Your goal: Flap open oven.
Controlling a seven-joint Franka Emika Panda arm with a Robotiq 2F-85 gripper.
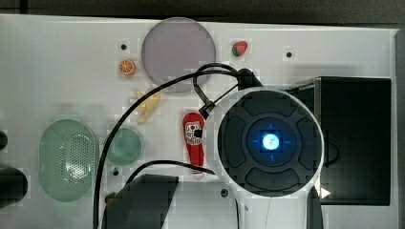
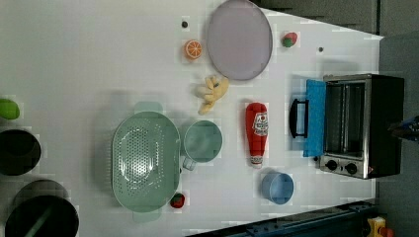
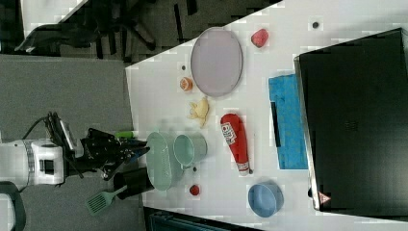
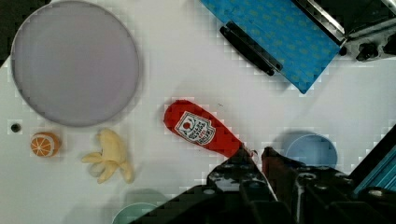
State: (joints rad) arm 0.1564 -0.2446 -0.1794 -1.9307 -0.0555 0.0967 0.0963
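Here, oven (image 2: 360, 126) door flapped flat, handle (image 2: 296, 118) toward ketchup bottle (image 2: 256, 133)

Gripper (image 4: 258, 156) — fingertips nearly together, empty

matt black oven (image 2: 363, 126) top, shiny metal frame, matt red ketchup bottle (image 2: 256, 133), smooth white table (image 2: 99, 64)

Bright, even overhead light on a white table (image 2: 99, 59), with blocky compression throughout.

Shadows are soft and short: a faint grey one lies beside the green colander (image 2: 146, 162), another around the oven (image 2: 363, 126) in the left view. The arm's round end (image 1: 270, 141) carries a glowing blue-white spot in the top view. Object edges break into pixel blocks; the ketchup bottle (image 4: 201, 129) label is unreadable.
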